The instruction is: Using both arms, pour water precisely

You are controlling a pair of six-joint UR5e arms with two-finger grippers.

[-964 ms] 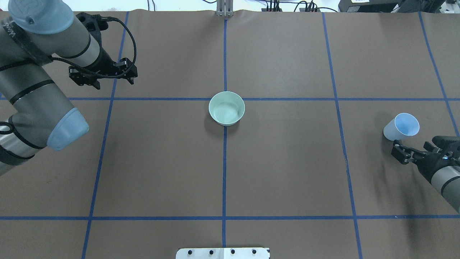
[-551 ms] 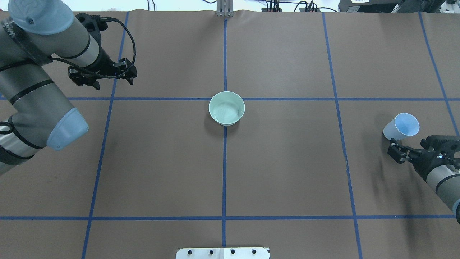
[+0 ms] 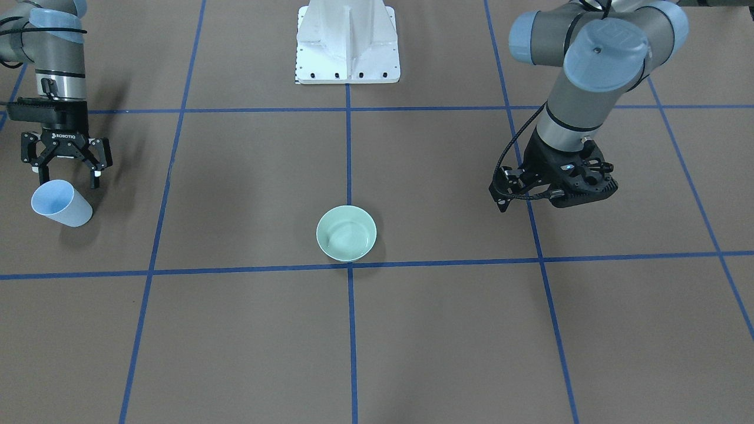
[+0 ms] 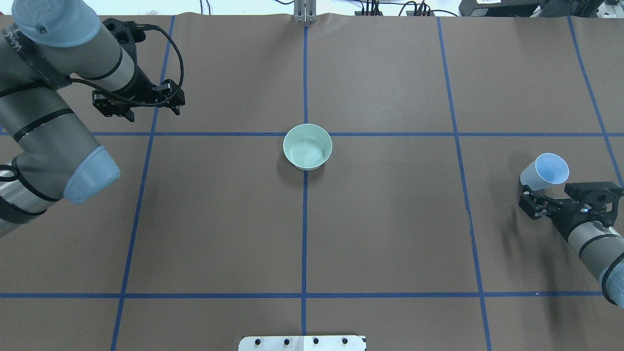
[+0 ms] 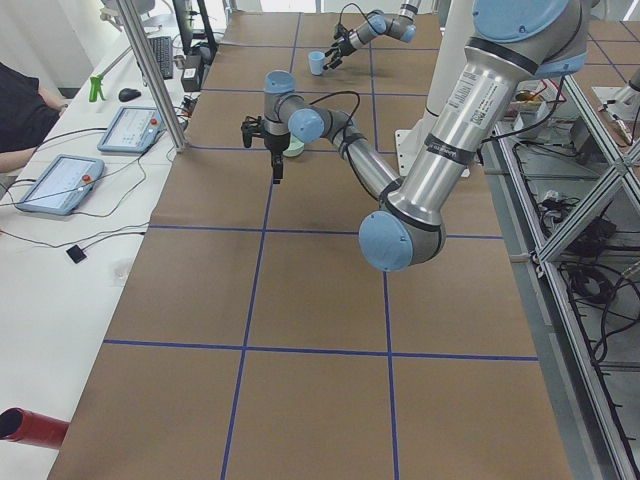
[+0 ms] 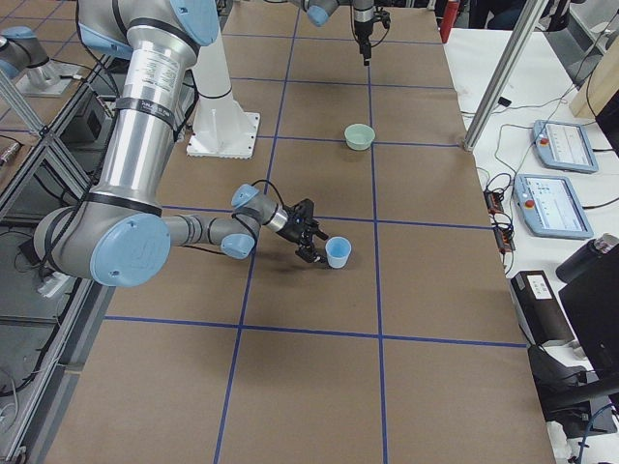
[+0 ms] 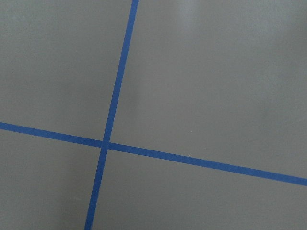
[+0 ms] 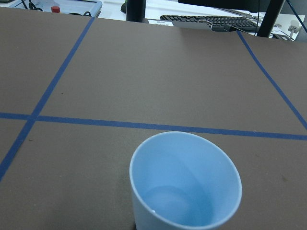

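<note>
ROBOTIQ in white on the right pincer's black body

Hidden and cropped
Fingers of the left gripper are out of sight in the left wrist view; the base of the blue cup is cropped in the right wrist view.

A brown paper-covered table is crossed by blue tape lines. Beside it, a long white bench carries two grey touchscreen pendants, loose cables and a silver aluminium post.
</note>
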